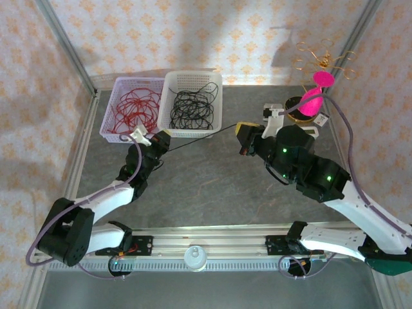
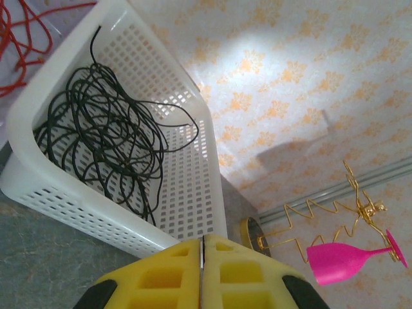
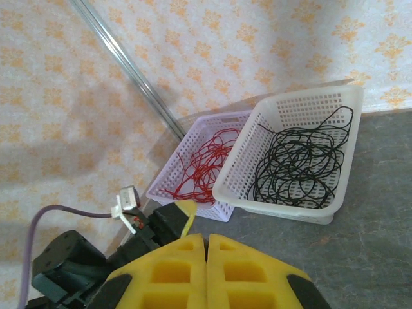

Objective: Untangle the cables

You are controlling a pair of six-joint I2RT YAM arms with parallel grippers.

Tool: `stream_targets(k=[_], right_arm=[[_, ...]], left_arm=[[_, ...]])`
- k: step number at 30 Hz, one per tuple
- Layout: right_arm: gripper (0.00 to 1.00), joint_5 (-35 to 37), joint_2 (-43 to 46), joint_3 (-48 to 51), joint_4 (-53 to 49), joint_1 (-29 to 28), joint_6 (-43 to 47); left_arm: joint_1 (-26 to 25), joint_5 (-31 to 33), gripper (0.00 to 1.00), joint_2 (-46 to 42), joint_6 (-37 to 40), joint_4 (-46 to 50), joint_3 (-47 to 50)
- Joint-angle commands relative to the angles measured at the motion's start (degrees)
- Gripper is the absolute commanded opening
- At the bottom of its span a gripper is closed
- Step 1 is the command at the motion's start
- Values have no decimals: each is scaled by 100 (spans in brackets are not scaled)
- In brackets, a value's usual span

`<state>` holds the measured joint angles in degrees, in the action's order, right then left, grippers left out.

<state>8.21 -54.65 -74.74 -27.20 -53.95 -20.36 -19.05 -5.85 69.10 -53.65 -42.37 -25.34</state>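
The black cable (image 1: pixel 192 109) lies in loose coils in the white basket (image 1: pixel 193 78) at the back, and it shows as well in the left wrist view (image 2: pixel 96 129) and the right wrist view (image 3: pixel 299 164). The red cable (image 1: pixel 134 108) is coiled in the lilac basket (image 1: pixel 109 116) beside it. A thin black strand (image 1: pixel 203 138) runs taut over the table between my two grippers. My left gripper (image 1: pixel 162 140) (image 2: pixel 203 248) is shut on it just in front of the baskets. My right gripper (image 1: pixel 243 132) (image 3: pixel 206 244) is shut at the strand's other end.
A pink goblet (image 1: pixel 312 100) and a gold wire stand (image 1: pixel 322 58) sit at the back right. Papered walls close in the grey table (image 1: pixel 206 187) on three sides. A metal rail (image 1: pixel 212 235) runs along the near edge.
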Motion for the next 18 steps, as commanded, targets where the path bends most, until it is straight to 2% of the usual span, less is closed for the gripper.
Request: stream_targets(k=[1,2,3,4,6,7,9,10,12,14,16,18], right_arm=[[0,391,297,33,187,16,35],[0,346,289,77,144,16,91],[8,442,293,124,16,17,139],[18,738,288,193,-181,20,96],[51,1717,308,296,-793,18,-249],[64,2114,380,422,-1052,17,-401],[74,2549,670,740,-1230,17,-578],[75,2549,874,956,-1115,16,-536],[75,2103,1263,1403,-544,17,-170],[76,1111,1447,1764,172,16,389],[75,-83,1234,1876,736,17,1016],[76,-912,681,1743,1017,19,1475]], left_arm=[[160,359,0,-268,525,799,-104],[187,400,0,-378,619,885,-155],[218,461,0,-521,752,1012,-229],[272,507,0,-664,979,1163,-340],[385,647,0,-941,1449,1599,-654],[419,767,0,-1089,1723,1839,-827],[437,906,0,-1303,2276,2155,-1167],[437,886,0,-1381,2513,2277,-1334],[434,595,0,-1434,2944,2484,-1651],[436,189,0,-1421,3242,2750,-1929],[435,-195,0,-1430,3387,2981,-2139],[437,-461,0,-1481,3409,3095,-2241]])
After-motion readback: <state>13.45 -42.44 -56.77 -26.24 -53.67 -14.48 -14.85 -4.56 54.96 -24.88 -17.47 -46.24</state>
